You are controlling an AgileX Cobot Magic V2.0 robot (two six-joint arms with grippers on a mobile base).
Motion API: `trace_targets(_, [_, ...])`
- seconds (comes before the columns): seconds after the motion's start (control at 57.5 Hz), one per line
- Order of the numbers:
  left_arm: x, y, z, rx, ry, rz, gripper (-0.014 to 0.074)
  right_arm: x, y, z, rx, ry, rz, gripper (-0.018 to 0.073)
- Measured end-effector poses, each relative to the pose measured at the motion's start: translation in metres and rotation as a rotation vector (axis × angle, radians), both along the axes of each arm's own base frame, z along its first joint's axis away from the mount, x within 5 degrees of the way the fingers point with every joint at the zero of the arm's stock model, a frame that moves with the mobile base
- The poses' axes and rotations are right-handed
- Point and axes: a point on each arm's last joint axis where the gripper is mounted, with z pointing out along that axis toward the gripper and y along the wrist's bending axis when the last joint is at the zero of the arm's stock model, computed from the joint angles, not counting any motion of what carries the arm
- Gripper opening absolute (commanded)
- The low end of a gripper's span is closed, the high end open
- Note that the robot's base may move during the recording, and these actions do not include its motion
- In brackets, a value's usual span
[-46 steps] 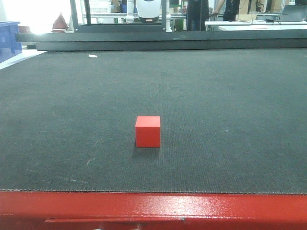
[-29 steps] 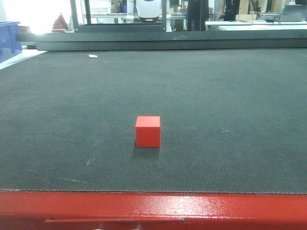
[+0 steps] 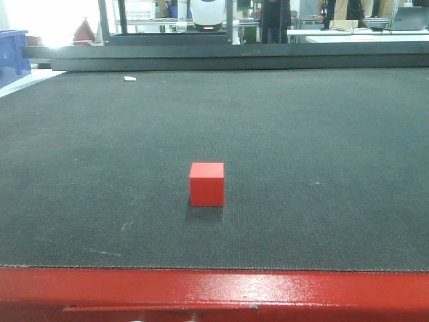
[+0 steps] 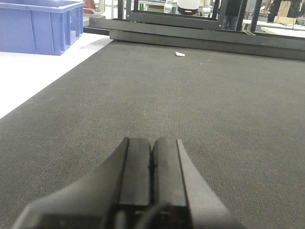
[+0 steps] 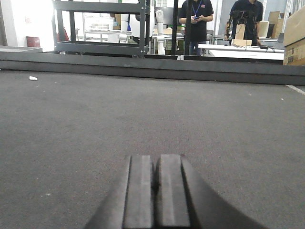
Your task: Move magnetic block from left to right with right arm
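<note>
Flat on one face near the front edge of the desk [image 3: 322, 134], about midway along it: magnetic block [image 3: 206, 184]. Fingers pressed fully together, empty, low over the desk: left hand [image 4: 151, 143], right hand [image 5: 155, 160].

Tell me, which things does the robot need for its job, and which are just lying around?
For the job:
the red magnetic block on the dark mat; the right gripper, jaws shut.

Just lying about:
the small white scrap far back; the blue bin off the mat; the left gripper, jaws shut.
</note>
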Motion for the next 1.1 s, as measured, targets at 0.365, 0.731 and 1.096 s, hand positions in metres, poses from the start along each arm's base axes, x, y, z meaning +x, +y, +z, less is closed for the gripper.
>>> trace_targets(0.365, [0.0,0.0,0.0,0.0,0.0,0.0,-0.0117,0.0,0.0,0.001,0.001,-0.014,-0.001,0.006])
trace_targets(0.731, [0.0,0.0,0.0,0.0,0.0,0.0,-0.0117,-0.002,0.003,0.052,-0.019,0.228,0.031,0.006])
trace_targets(1.096, [0.0,0.0,0.0,0.0,0.0,0.0,-0.0117,0.06,0.007,0.074,0.115,0.728,0.013,0.006])
